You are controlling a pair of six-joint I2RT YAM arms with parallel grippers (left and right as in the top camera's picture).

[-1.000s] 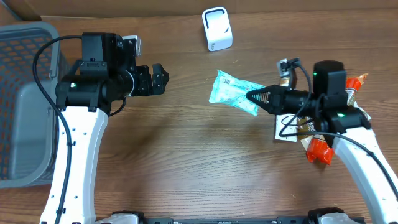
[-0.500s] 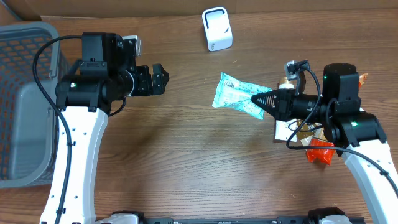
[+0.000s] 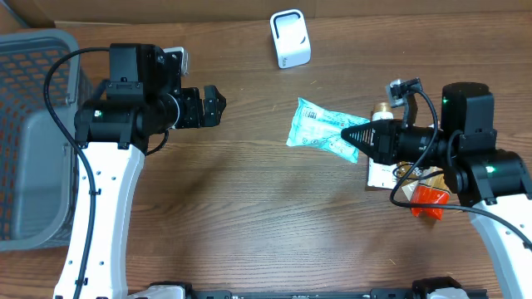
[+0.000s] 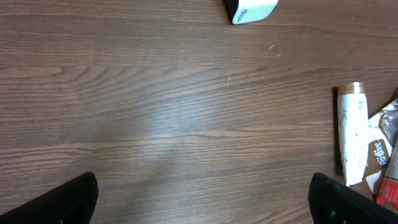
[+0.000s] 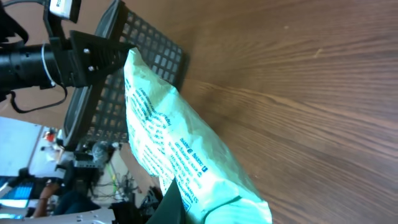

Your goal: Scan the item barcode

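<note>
My right gripper (image 3: 352, 137) is shut on one end of a light teal plastic packet (image 3: 318, 129), which hangs above the table right of centre. In the right wrist view the teal packet (image 5: 171, 140) fills the middle, printed text facing the camera, with a dark finger (image 5: 171, 205) against its lower end. A white barcode scanner (image 3: 290, 38) stands at the back of the table, well beyond the packet. My left gripper (image 3: 214, 105) hovers open over bare wood at the left, far from the packet; its fingertips (image 4: 68, 199) show at the bottom corners of the left wrist view.
A grey mesh basket (image 3: 33, 133) stands at the left edge. Under my right arm lie a white tube (image 4: 352, 134) with a gold cap, a coffee sachet (image 4: 378, 155) and a red packet (image 3: 426, 202). A cardboard wall runs along the back.
My right gripper has lifted the teal packet and carried it a little to the right. The left arm has not moved.
</note>
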